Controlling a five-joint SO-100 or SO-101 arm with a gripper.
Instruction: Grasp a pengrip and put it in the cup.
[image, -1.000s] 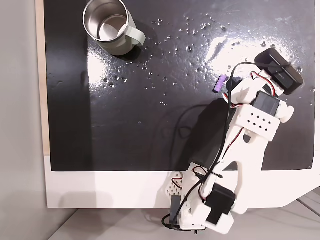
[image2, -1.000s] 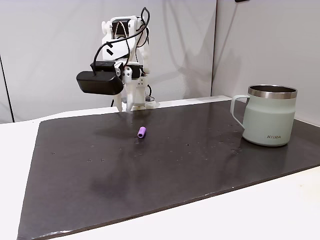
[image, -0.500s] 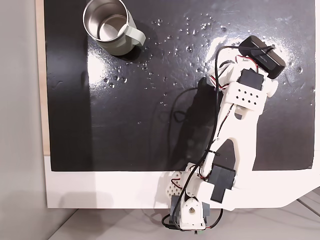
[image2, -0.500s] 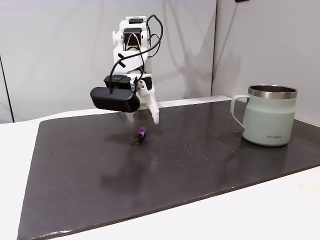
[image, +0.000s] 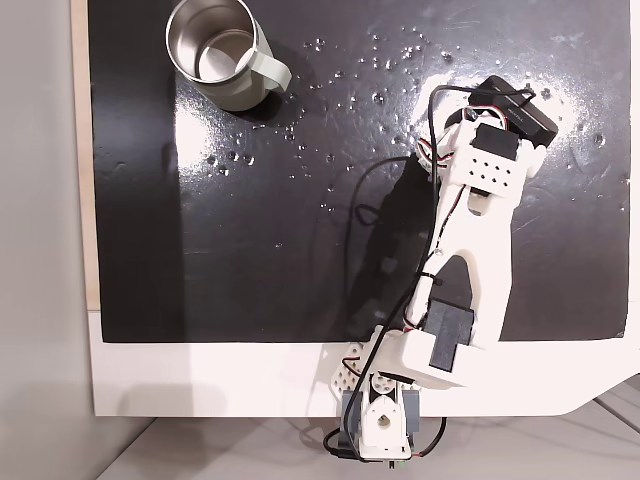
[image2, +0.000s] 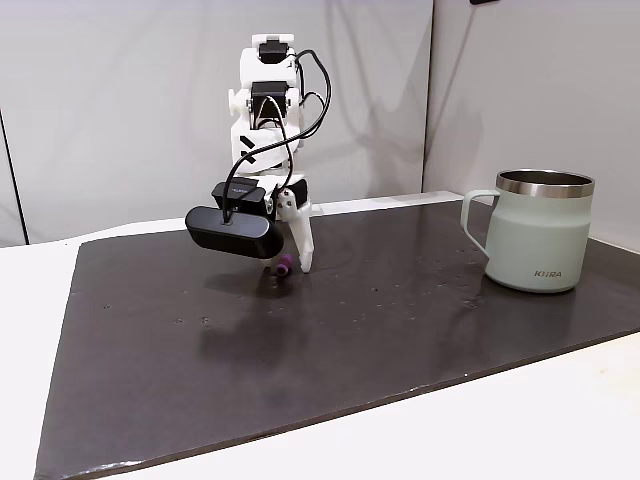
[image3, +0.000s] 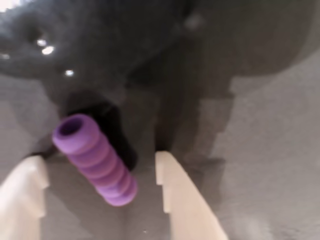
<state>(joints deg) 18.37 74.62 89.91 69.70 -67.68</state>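
Looking through the wrist view first, the gripper (image3: 97, 172) has its two pale fingers (image3: 175, 195) spread apart with the pengrip (image3: 95, 157) lying on the dark mat (image3: 260, 150) between them, so the jaws are open and straddling it, not pinching it. The purple ribbed tube lies diagonally, its open end pointing up and to the left, and there's a visible gap between it and the finger on the right; on the left side I honestly can't tell whether the finger touches it. From the side-on fixed view the gripper (image2: 290, 266) is down at mat level with the pengrip (image2: 284, 266) peeking out purple right at the white fingertip, partly hidden behind the black camera housing (image2: 232, 231). That same view gives you the cup (image2: 538, 232) off to the right, standing upright on the mat (image2: 400, 330), well apart from the arm, handle facing left. The top-down fixed view shows the white arm (image: 470, 260) stretched across the mat (image: 250, 250) toward the upper right, and the cup (image: 215, 50) sits in the upper left corner, shiny inside visible, with its handle pointing right.
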